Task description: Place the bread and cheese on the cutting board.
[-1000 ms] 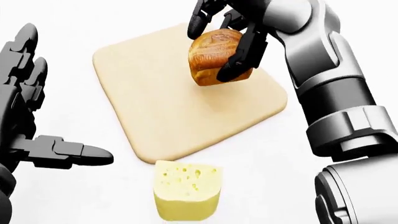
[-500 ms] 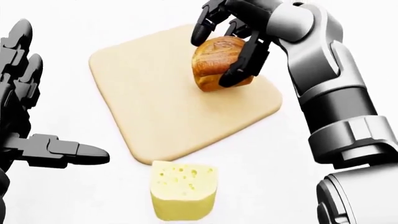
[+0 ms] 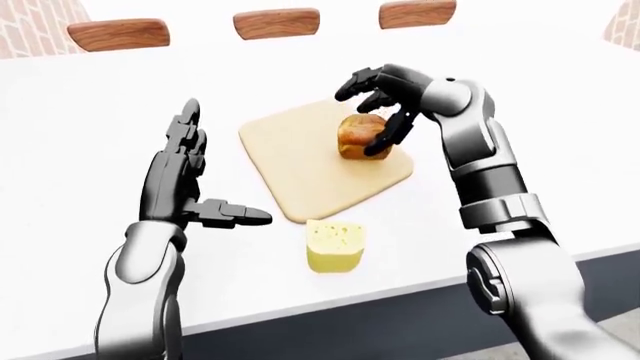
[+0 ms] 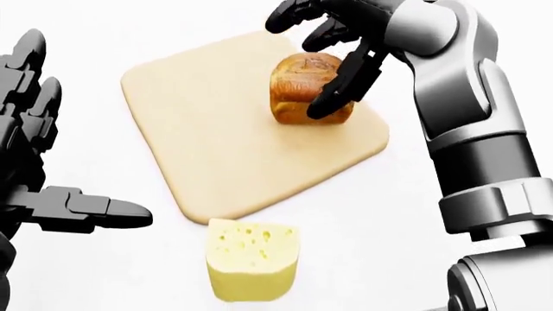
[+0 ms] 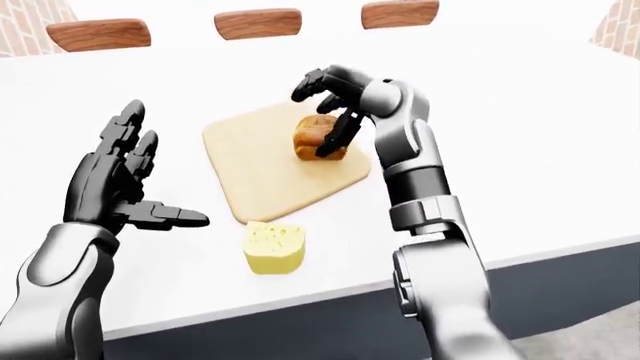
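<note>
With bread (image 4: 304, 91) down on the cutting board (image 4: 216, 155) under the spread-fingered right hand (image 4: 332, 48), half done; cheese (image 4: 252, 259), lower centre, left.

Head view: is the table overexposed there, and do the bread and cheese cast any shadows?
Head view: the table is blown out to flat white; the bread and cheese cast almost no shadow, yet both stay sharp. Left-eye view: the table looks slightly greyer, its near edge visible.

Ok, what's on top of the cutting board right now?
Only the bread sits on the cutting board, right robot hand open over it. The cheese is off the board. Right fingers hide the bread's right side.
</note>
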Controlling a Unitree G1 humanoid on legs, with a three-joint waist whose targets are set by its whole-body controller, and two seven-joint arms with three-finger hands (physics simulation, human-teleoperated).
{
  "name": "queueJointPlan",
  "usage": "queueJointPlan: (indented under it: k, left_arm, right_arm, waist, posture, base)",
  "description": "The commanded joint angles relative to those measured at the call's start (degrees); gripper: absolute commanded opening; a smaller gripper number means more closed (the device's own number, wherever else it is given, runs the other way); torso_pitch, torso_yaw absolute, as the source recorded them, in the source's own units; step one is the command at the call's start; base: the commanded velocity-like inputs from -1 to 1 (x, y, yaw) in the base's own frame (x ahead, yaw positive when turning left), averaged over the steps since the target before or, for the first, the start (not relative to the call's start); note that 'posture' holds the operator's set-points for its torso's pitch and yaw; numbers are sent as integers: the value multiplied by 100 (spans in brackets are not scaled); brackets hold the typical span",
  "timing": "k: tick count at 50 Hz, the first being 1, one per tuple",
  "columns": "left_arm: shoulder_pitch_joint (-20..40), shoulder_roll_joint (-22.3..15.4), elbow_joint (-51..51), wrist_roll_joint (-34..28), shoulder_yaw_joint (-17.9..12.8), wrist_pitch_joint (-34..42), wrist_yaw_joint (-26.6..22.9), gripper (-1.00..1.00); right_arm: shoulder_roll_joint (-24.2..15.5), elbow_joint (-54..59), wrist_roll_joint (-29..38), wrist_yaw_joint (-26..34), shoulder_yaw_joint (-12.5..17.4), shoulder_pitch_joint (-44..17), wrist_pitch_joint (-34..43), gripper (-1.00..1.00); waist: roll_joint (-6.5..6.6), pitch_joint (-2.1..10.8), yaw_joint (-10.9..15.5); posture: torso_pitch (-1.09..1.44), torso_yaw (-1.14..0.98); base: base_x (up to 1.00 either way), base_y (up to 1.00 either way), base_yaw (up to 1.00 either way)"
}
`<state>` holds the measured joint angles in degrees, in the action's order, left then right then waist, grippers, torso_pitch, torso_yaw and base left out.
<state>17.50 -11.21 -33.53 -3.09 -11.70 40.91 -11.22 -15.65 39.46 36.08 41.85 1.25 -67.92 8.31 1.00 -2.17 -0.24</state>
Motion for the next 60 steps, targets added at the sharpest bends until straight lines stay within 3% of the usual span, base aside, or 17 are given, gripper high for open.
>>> queueJointPlan:
  k: [1,4,9,12,19,27,35,42,49,60]
  left_arm:
    - [133,-64,-204,34,-70,-175,37,100]
    - [107,-64,-201,79,-91,-210,60,100]
    - [63,-59,-118,140,-89,-338,93,100]
    - [4,-46,-39,163,-86,-439,101,100]
    - [-15,-92,-139,197,-130,-340,82,100]
    - [-4,-127,-218,215,-179,-252,71,100]
    - [61,-148,-166,197,-156,-234,84,100]
    - [-6,-170,-246,209,-228,-212,65,100]
    - [-91,-206,-330,205,-314,-185,29,100]
    - [-153,-204,-403,219,-355,-171,22,100]
  right_arm:
    - [-47,-351,-46,6,55,-180,6,65]
    - [-65,-569,-47,111,75,-168,152,81]
    - [-227,-1510,-65,484,158,-250,674,76]
    - [-315,-2802,-17,1120,191,-195,1428,69]
    - [-321,-5399,318,2602,171,47,3136,73]
    - [-62,-7201,975,3813,-194,470,4649,69]
    - [421,-8353,2355,4965,-611,838,5294,77]
    - [770,-8807,2809,5064,-1088,1348,5420,79]
    - [1607,-9041,3237,5065,-1305,2200,4753,80]
    - [2274,-9000,3443,5065,-1196,2654,4059,76]
  waist:
    - [6,160,4]
    - [2,162,3]
    - [-6,162,11]
    - [-10,143,27]
    - [-51,108,17]
    - [-17,49,8]
    - [64,32,-4]
    - [105,67,-41]
    - [156,82,-60]
    - [200,110,-77]
  posture:
    - [0,0]
    - [0,0]
    - [0,0]
    - [0,0]
    - [0,0]
    - [0,0]
    - [0,0]
    - [0,0]
    - [0,0]
    - [0,0]
  base:
    - [0,0,0]
    - [0,0,0]
    - [0,0,0]
    - [0,0,0]
    - [0,0,0]
    - [0,0,0]
    - [0,0,0]
    - [0,0,0]
    - [0,0,0]
    - [0,0,0]
